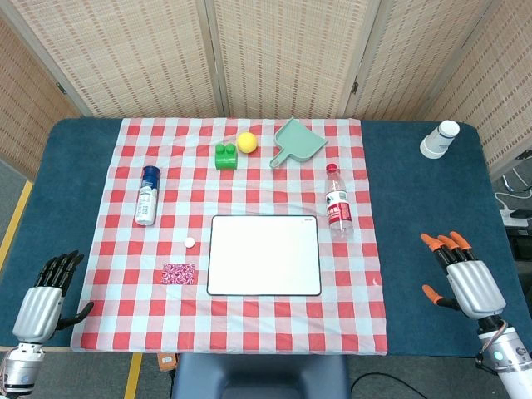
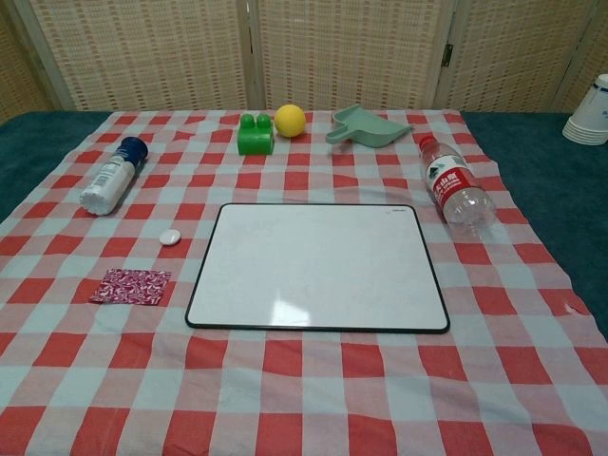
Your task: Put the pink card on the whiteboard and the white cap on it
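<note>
We're at the start: both robot hands, left (image 1: pixel 41 303) and right (image 1: pixel 465 278), sit empty, fingers apart. Pink card (image 1: pixel 179 273) and white cap (image 1: pixel 189 242) lie ahead-right of our left robot hand, beside the whiteboard (image 1: pixel 264 254); card first.

Blue table (image 1: pixel 407 174) carries a red-checked cloth (image 1: pixel 249 320) over its middle; stacked paper cups (image 1: pixel 439 139) on its far right corner.

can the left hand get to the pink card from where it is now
Probably yes. The left hand hovers open at the table's near left edge, and the pink card lies flat on the cloth to the left of the whiteboard, with nothing standing between them. The white cap sits farther back.
</note>
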Available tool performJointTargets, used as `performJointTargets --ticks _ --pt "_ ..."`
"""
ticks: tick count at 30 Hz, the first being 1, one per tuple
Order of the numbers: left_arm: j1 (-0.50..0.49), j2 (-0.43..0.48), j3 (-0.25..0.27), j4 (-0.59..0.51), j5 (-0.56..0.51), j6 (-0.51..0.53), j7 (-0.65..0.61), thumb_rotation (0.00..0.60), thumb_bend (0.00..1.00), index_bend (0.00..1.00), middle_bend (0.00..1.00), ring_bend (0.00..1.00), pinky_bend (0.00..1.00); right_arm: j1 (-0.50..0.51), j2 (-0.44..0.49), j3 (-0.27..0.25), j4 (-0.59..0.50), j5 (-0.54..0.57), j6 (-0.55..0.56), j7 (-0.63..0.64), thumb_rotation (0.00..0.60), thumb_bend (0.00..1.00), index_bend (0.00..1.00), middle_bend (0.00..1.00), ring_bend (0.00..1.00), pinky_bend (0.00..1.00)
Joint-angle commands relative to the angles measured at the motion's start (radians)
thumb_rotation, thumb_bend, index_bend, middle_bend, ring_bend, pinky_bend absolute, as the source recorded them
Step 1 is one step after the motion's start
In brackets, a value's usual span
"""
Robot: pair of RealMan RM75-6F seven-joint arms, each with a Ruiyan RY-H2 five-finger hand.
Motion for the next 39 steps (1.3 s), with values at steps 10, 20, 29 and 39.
performJointTargets --ticks 10,20,29,39 --pt "-0.073 0.039 -0.033 -0.147 0.028 -0.047 0.154 0.6 0.26 0.0 0.14 0.39 0.54 0.018 -0.022 0.0 0.015 0.014 -0.041 -0.015 0.6 0.21 0.02 0.14 0.0 0.07" --pt "-0.187 -0.006 -0.101 -0.526 -0.162 -0.247 0.696 0.6 0.26 0.09 0.77 0.89 0.87 0.009 -0.016 0.0 0.009 0.005 -0.014 -0.009 0.6 0.21 0.02 0.14 0.0 0.07" --pt "-0.27 -0.118 -0.161 -0.663 -0.469 -0.243 1.071 0.6 0.25 0.17 0.95 1.0 0.97 0.009 -0.008 -0.005 0.01 -0.013 -0.006 0.014 0.6 0.21 0.02 0.14 0.0 0.07" --pt "-0.38 -0.307 -0.202 -0.603 -0.707 -0.176 1.314 0.6 0.24 0.21 0.99 1.0 1.0 0.005 0.004 -0.005 0.011 -0.019 0.006 0.039 0.6 0.21 0.02 0.14 0.0 0.07"
